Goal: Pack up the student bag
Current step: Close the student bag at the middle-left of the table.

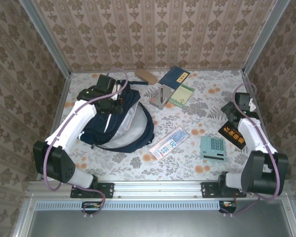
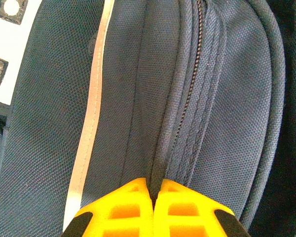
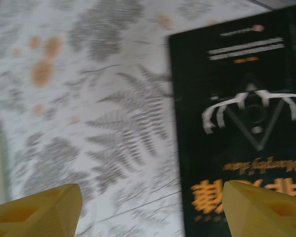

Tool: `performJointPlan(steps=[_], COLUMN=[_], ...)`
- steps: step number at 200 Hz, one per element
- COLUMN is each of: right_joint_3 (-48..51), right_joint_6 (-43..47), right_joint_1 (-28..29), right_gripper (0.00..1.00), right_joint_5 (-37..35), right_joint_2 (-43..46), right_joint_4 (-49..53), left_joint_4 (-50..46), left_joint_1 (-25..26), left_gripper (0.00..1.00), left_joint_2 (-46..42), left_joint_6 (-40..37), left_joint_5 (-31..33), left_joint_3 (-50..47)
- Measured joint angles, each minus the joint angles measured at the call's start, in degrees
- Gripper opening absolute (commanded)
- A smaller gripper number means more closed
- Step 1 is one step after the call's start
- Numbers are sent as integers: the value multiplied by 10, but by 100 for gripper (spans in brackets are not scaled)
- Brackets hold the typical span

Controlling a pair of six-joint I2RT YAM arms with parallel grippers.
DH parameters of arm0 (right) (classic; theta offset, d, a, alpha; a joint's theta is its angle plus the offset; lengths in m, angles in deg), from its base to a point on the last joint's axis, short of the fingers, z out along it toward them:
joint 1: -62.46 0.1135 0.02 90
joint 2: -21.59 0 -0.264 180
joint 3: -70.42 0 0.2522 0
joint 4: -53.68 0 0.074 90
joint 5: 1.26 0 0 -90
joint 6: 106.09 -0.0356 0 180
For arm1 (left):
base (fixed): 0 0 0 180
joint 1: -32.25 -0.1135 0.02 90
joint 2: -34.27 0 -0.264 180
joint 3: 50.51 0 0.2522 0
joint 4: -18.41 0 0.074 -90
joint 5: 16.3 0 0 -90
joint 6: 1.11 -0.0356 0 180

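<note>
The student bag (image 1: 119,121) lies at the left of the table, navy blue with its pale grey lining showing at the open side. My left gripper (image 1: 110,104) rests on the bag's top. In the left wrist view its yellow fingers (image 2: 128,207) are shut on a fold of the navy fabric (image 2: 222,98) beside the zipper (image 2: 190,94), so the left gripper (image 2: 157,190) pinches the bag. My right gripper (image 1: 231,114) hovers at the right over a black book with orange lettering (image 1: 232,134). It stands open (image 3: 153,210), with the black book (image 3: 237,123) under its right finger and bare table under the gap.
A teal calculator (image 1: 213,147) lies near the front right. A flat plastic-wrapped pack (image 1: 169,142) sits beside the bag. At the back are a blue book (image 1: 174,76), a green notepad (image 1: 182,95), a grey notebook with a pen (image 1: 161,97) and a brown case (image 1: 145,76). Patterned walls enclose the table.
</note>
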Motion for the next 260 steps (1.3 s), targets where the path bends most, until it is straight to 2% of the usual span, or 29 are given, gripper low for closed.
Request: performJointPlan(steps=[33,47,79,87,97,109,201,225,260], right_joint_3=[-30,-42,-80,-88,-96,-101,-182,-185,-178], right_joint_6=[23,34,57,59,61,61,22,23,43], right_joint_1=[-45,-47,-39,-34,-24,-7,197,217,202], right_gripper=[76,76,73,73,73,73,73,75,76], right_joint_5=[27,44,94,97,106,118,169,179,175], right_joint_2=[-113,-142,-203,-212,-217,-221,-292,-289,-235], right_joint_4=[23,27,31,33,33,28,3,8,28], left_joint_4=[4,5,6,6,5,5,35,54,101], left_joint_1=[12,13,16,16,17,17,59,79,127], left_gripper=[2,15,19,25,36,41,43,43,43], left_joint_2=[5,8,9,9,9,9,26,50,121], left_joint_6=[0,0,1,3,2,5,20,33,67], left_joint_5=[0,0,-3,-3,-5,-6,-25,-35,-57], left_joint_3=[-5,-5,-5,-4,0,6,28,31,67])
